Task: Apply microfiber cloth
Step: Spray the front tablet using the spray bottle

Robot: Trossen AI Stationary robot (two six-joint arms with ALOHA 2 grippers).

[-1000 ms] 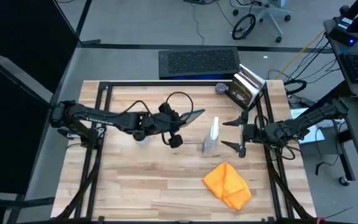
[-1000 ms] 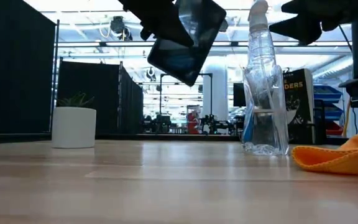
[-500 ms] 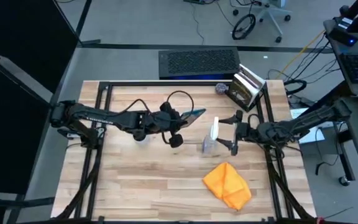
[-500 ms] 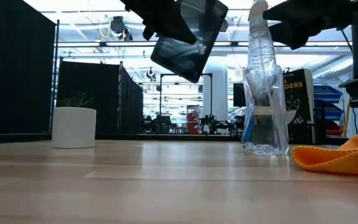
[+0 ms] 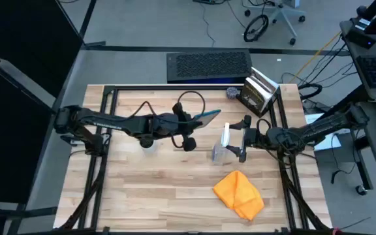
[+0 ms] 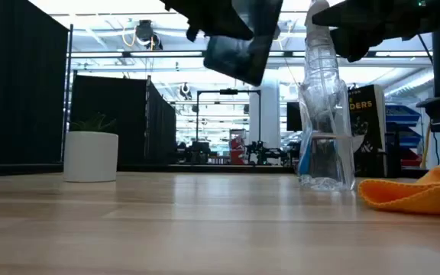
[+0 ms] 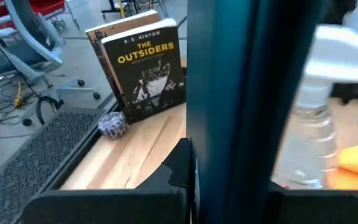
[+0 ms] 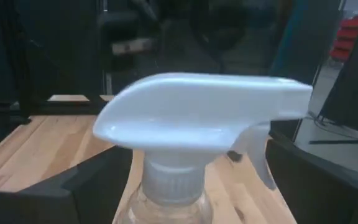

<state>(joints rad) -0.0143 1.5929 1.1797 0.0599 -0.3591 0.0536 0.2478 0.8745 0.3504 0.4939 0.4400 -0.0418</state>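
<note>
The orange microfiber cloth [image 5: 239,194] lies crumpled on the table near its front right, and no gripper touches it; the low view shows the cloth [image 6: 418,191] beside the clear spray bottle [image 6: 325,114]. My left gripper [image 5: 191,123] is shut on the dark-screened tablet [image 5: 206,117], held high above the table's middle. My right gripper [image 5: 240,138] is open. Its fingers stand on either side of the spray bottle's neck [image 8: 173,186], below the white trigger head [image 8: 204,112], without touching it. My left gripper pinches the tablet between its two fingers [image 7: 104,199], one on each flat face, at the tablet's end [image 7: 229,180] nearest the arm. The fingers come level from the table's left. The tablet stands on edge, lifted clear of the table, and reaches toward the spray bottle.
A book [image 5: 256,91] stands at the table's far right corner with a small patterned ball [image 5: 232,93] beside it. A dark mat [image 5: 207,65] lies beyond the far edge. A white plant pot [image 6: 90,156] stands on the left. Bare wood lies in front.
My right gripper has moved toward the table's left, up to the spray bottle, and its fingers now flank the neck. My left gripper has turned the tablet, so that its thin edge now faces up, and has shifted slightly toward the bottle.
</note>
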